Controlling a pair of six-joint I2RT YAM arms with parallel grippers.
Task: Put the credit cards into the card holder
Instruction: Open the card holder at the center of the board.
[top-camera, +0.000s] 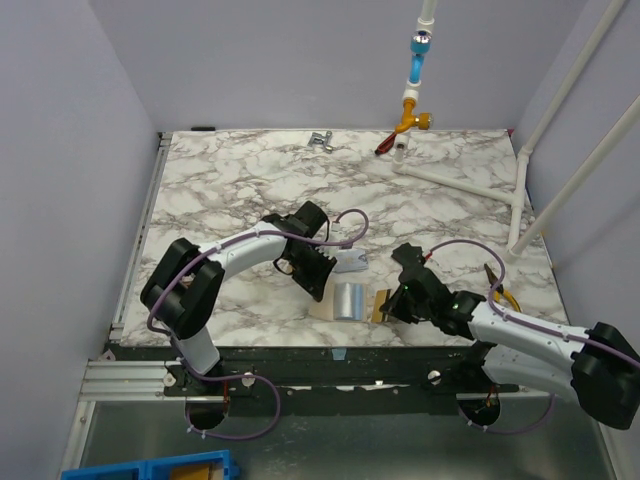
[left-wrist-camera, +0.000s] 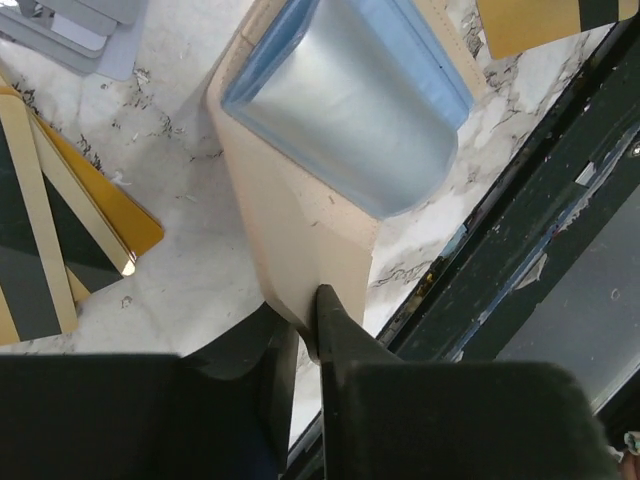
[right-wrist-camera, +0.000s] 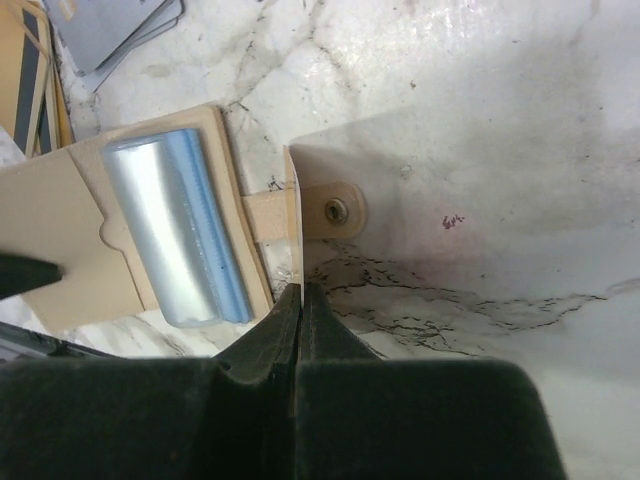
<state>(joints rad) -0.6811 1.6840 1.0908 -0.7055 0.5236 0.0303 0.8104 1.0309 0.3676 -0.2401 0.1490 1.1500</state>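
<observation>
The left gripper (left-wrist-camera: 312, 318) is closed on a near corner of the card holder (left-wrist-camera: 290, 200); its two fingers pinch the tan edge between them. The card holder lies open on the marble bench (top-camera: 240, 180), near the front edge, between the two arms. In it are its own clear plastic sleeves, which are bowed upward like a half tube and are not flat inside. In the left wrist view, to the left of the holder, some gold-tan cards (left-wrist-camera: 90, 215) with a dark stripe lie in a loose pile on the bench. A few grey cards (left-wrist-camera: 85, 20) lie a little farther away. To the right of the sleeves is the flap (right-wrist-camera: 420, 180) of the holder, with its small round snap (right-wrist-camera: 337, 210). The right gripper (right-wrist-camera: 301, 292) is pressed together on a gold card with a dark stripe and holds it. This gold card (top-camera: 381, 305) stands between the right gripper's fingers.
</observation>
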